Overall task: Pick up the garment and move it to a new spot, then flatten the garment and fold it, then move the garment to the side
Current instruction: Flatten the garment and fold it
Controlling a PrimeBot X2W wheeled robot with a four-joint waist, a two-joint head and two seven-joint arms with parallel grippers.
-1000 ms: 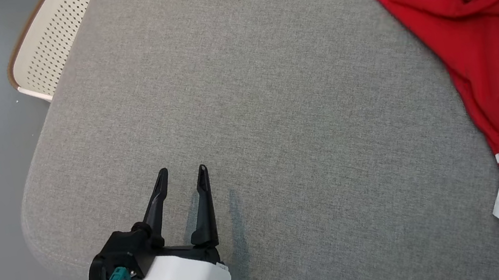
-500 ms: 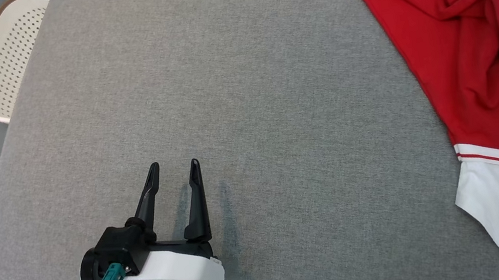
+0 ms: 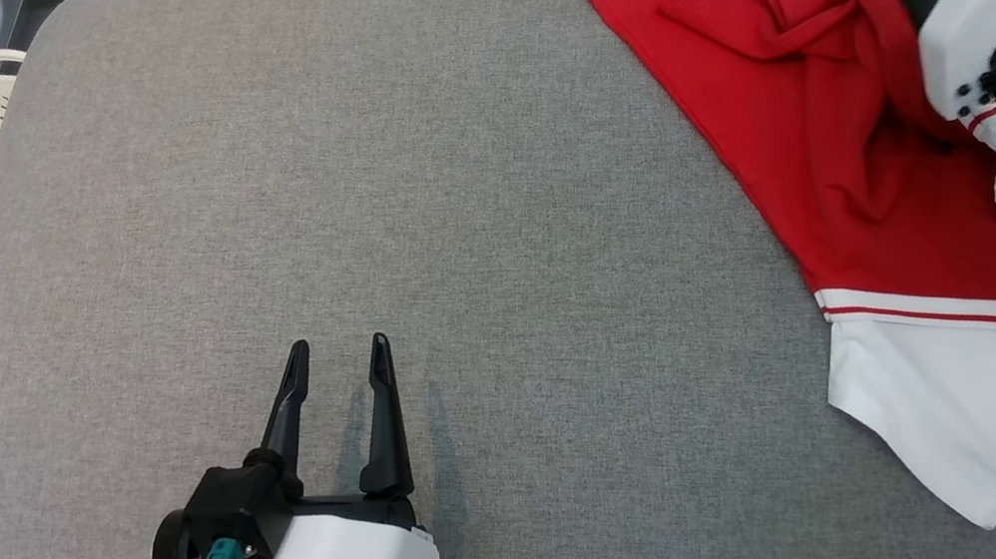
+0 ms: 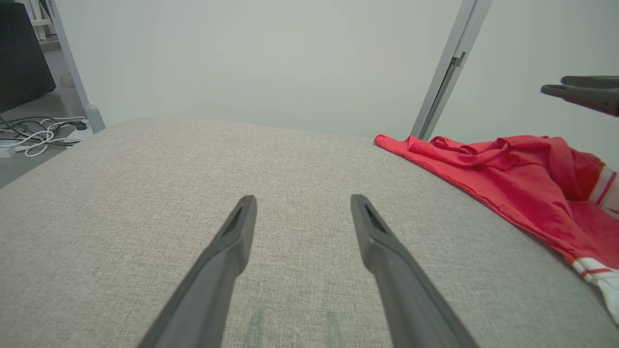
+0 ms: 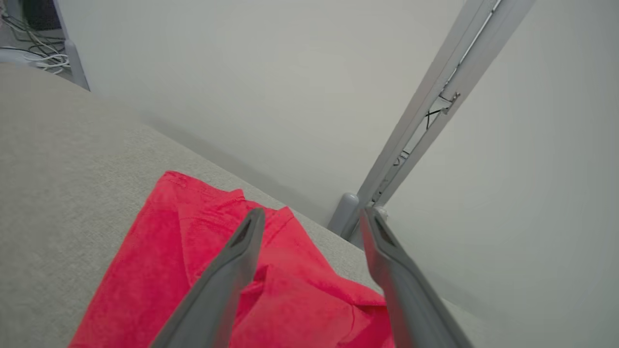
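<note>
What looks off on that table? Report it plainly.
The garment lies crumpled at the table's right side, its red fabric bunched in folds rather than flat. The right gripper hovers open above it. Nothing looks damaged or spilled.

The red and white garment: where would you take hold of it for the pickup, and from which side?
Probably the raised red fold near the far end of the garment, pinched from above. It stands up off the grey cushion, while the white part lies flat and offers little to pinch. The right gripper hangs open above that end.
</note>
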